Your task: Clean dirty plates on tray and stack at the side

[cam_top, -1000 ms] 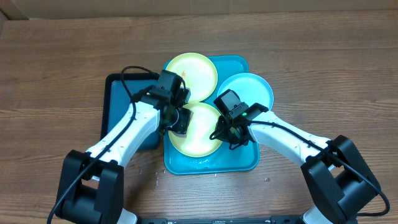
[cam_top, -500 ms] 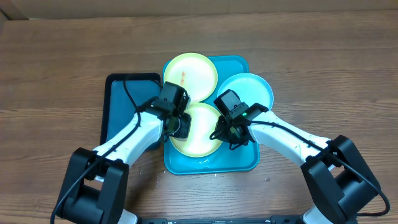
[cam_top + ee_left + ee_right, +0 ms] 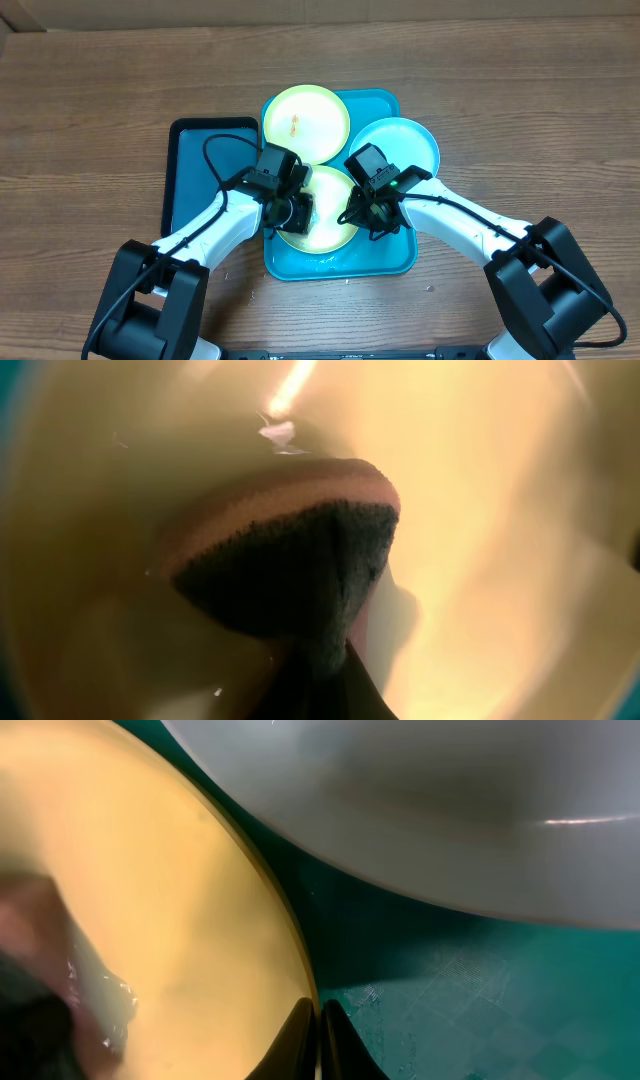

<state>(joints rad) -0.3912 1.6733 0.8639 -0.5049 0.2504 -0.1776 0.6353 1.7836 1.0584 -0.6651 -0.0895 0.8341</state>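
The teal tray [image 3: 385, 255] holds three plates. A pale yellow plate [image 3: 305, 122] with a red smear lies at the back. A light blue plate [image 3: 405, 145] lies at the right. A second yellow plate [image 3: 325, 225] lies in front. My left gripper [image 3: 295, 212] is shut on a dark sponge with a brown edge [image 3: 290, 560] and presses it on the front yellow plate [image 3: 520, 560]. My right gripper [image 3: 362, 215] is shut on that plate's right rim [image 3: 300, 980], fingertips [image 3: 340, 1030] pinched together; the blue plate [image 3: 450, 810] lies just beyond.
A dark navy tray [image 3: 200, 170] lies against the teal tray's left side, under my left arm. Wooden table [image 3: 520, 100] surrounds both trays. A cardboard edge runs along the far side.
My left gripper has slid with the sponge from the plate's back left edge toward the front and right, over the front yellow plate. The right gripper has not moved.
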